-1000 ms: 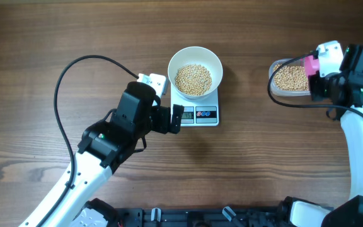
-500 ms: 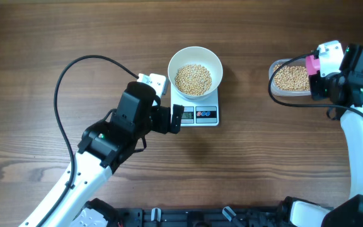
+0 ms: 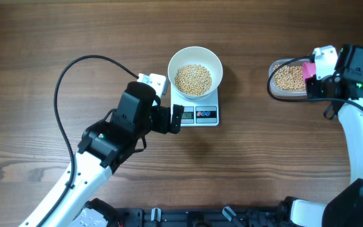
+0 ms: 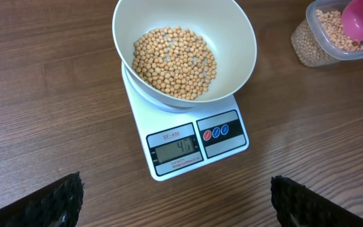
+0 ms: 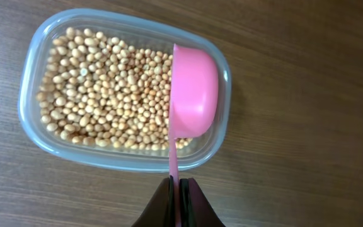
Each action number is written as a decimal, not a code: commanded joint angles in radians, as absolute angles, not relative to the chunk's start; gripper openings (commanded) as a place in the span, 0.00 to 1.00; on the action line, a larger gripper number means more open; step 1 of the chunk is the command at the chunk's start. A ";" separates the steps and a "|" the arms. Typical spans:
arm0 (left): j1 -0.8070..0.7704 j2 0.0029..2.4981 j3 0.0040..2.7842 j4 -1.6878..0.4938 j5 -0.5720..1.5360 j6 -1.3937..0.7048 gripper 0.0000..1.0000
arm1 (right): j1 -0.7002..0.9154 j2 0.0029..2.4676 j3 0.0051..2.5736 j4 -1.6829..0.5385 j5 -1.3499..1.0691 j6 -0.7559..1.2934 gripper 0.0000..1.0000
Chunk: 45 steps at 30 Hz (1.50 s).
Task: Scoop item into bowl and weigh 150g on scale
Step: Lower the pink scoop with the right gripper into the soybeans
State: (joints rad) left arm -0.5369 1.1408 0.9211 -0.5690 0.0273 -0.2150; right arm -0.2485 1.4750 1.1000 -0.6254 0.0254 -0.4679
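The white bowl (image 3: 215, 61) holds a layer of beige beans (image 3: 193, 79) and stands on the white scale (image 3: 207, 115), whose display is lit. My left gripper (image 3: 176, 118) is open just left of the scale's display. In the left wrist view the left gripper (image 4: 181, 205) has nothing between its fingers, and the scale (image 4: 229, 148) and bowl (image 4: 235, 38) lie ahead of it. My right gripper (image 5: 176, 189) is shut on the handle of a pink scoop (image 5: 193, 94). The scoop is turned on edge over the right end of a clear tub (image 5: 33, 129) of beans (image 5: 106, 94).
The clear tub (image 3: 275, 81) sits at the far right of the wooden table, with the right arm (image 3: 361, 139) reaching over its right end. A black cable (image 3: 65, 82) loops over the table on the left. A small white block (image 3: 153, 81) on the left arm sits beside the bowl.
The right wrist has shifted slightly down, and the pink scoop has dipped a little lower over the tub's right end. The left arm, bowl and scale have not moved.
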 commanded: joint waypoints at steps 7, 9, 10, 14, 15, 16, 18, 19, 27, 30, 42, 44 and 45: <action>-0.542 1.145 0.936 -0.566 0.036 -0.213 1.00 | -0.241 1.490 1.104 -0.646 -0.006 -0.411 0.04; -0.542 1.145 0.936 -0.566 0.036 -0.213 1.00 | -0.241 1.501 1.104 -0.649 -0.014 -0.410 0.04; -0.542 1.145 0.936 -0.566 0.036 -0.213 1.00 | -0.241 1.507 1.104 -0.652 -0.031 -0.410 0.04; -0.542 1.145 0.936 -0.567 0.036 -0.213 1.00 | -0.228 1.509 1.104 -0.656 -0.065 -0.390 0.04; -0.542 1.145 0.936 -0.566 0.036 -0.213 1.00 | -0.225 1.509 1.104 -0.656 -0.066 -0.387 0.04; -0.542 1.145 0.936 -0.566 0.036 -0.213 1.00 | -0.221 1.509 1.104 -0.657 -0.065 -0.383 0.04; -0.542 1.145 0.936 -0.567 0.036 -0.213 1.00 | -0.219 1.509 1.104 -0.657 -0.070 -0.382 0.04; -0.542 1.145 0.936 -0.567 0.036 -0.214 1.00 | -0.219 1.509 1.104 -0.657 -0.071 -0.381 0.04; -0.542 1.148 0.936 -0.575 0.036 -0.213 1.00 | -0.215 1.509 1.104 -0.669 -0.136 -0.377 0.04; -0.542 1.150 0.936 -0.580 0.036 -0.213 1.00 | -0.203 1.509 1.104 -0.675 -0.137 -0.376 0.04; -0.542 1.152 0.936 -0.589 0.036 -0.213 1.00 | -0.166 1.534 1.104 -0.676 -0.141 -0.356 0.04; -0.542 1.152 0.936 -0.589 0.036 -0.213 1.00 | -0.166 1.543 1.104 -0.675 -0.141 -0.331 0.05; -0.542 1.152 0.936 -0.589 0.036 -0.214 1.00 | -0.166 1.546 1.104 -0.675 -0.141 -0.317 0.04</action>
State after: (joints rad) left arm -0.5369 1.1427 0.9211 -0.5873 0.0273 -0.2150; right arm -0.1745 1.5162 1.1000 -0.6731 -0.1040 -0.3664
